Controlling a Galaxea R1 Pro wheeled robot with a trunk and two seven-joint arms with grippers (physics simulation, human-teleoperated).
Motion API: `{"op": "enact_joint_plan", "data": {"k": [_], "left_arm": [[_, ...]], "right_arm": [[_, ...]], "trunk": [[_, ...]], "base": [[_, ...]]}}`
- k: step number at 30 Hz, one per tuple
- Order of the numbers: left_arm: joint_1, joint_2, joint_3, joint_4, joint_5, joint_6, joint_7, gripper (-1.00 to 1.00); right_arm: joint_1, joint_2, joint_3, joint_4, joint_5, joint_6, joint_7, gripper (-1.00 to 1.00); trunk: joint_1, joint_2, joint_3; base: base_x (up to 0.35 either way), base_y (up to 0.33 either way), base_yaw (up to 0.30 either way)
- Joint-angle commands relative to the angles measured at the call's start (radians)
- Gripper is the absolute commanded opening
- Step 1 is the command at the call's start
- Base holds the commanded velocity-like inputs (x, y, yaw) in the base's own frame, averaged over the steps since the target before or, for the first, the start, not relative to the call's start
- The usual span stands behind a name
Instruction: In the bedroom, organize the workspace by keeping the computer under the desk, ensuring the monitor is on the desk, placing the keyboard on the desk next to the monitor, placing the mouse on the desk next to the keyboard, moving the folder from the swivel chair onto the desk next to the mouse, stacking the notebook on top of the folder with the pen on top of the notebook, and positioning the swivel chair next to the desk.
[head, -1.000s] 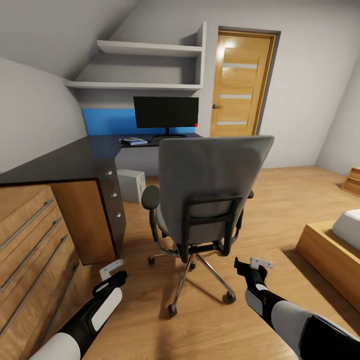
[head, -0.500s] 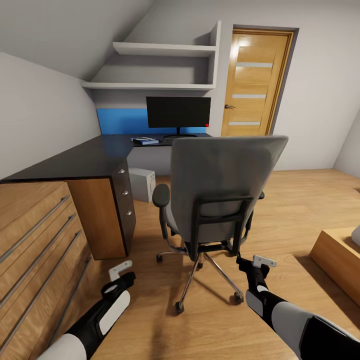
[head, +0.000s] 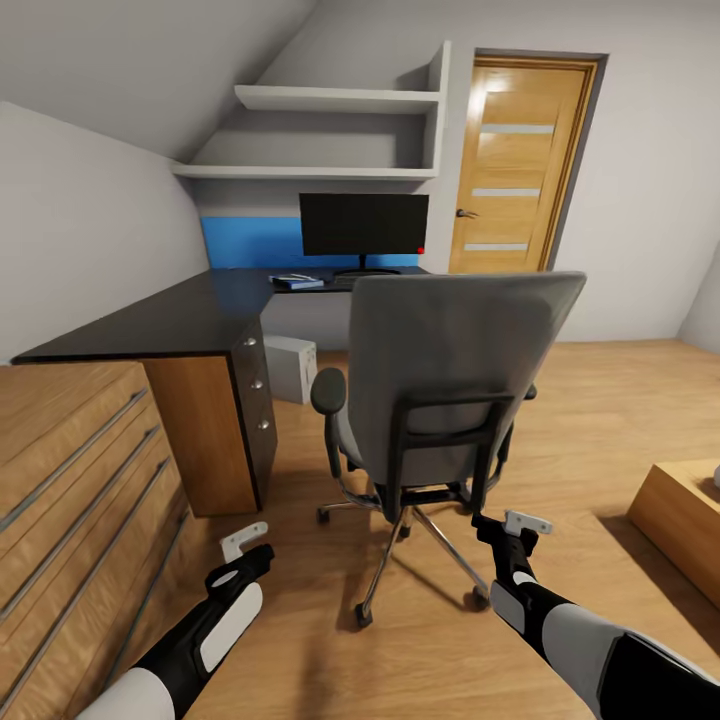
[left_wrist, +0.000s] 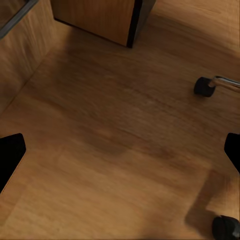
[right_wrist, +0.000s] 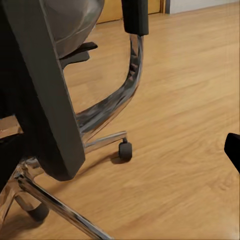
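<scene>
Head view: the swivel chair (head: 440, 390) is seen from behind, standing on the wood floor (head: 600, 420) between the robot and the black surface of the desk (head: 180, 320). The monitor (head: 364, 224) is set at the far end of that surface, with the blue folder (head: 297, 283) lying just beside its base; the computer (head: 291, 368) is tucked beneath. The left gripper (head: 245, 547) and right gripper (head: 512, 528) are held low, both with fingers spread apart and nothing between them.

A collision with the chair's star base is judged the main risk, since the right gripper hangs near a caster (right_wrist: 125, 150). A push there could roll the chair toward the desk.

The keyboard and mouse are blocked by the chair back. What lies on the folder cannot be made out.
</scene>
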Motion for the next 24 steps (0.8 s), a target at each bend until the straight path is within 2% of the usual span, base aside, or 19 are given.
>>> {"op": "enact_joint_plan", "data": {"k": [1,17,24], "left_arm": [[-0.001,0.001,-0.006,-0.002,0.002,0.004,0.008,1.0],[-0.001,0.001,-0.029,-0.001,0.002,0.004,0.008,1.0],[-0.001,-0.011,-0.029,0.001,0.002,0.004,0.008,1.0]], "right_arm": [[0.0,-0.001,0.009,-0.003,-0.002,-0.001,-0.01,1.0],[0.0,-0.001,0.01,-0.003,-0.002,-0.002,-0.009,1.0],[0.0,-0.001,0.01,-0.003,-0.002,-0.002,-0.009,1.0]], "trunk": [[0.0,0.0,-0.001],[0.0,0.0,-0.001],[0.0,0.0,-0.001]], "base": [[0.0,0.0,0.209],[0.0,0.0,0.262],[0.0,0.081,0.27]]}}
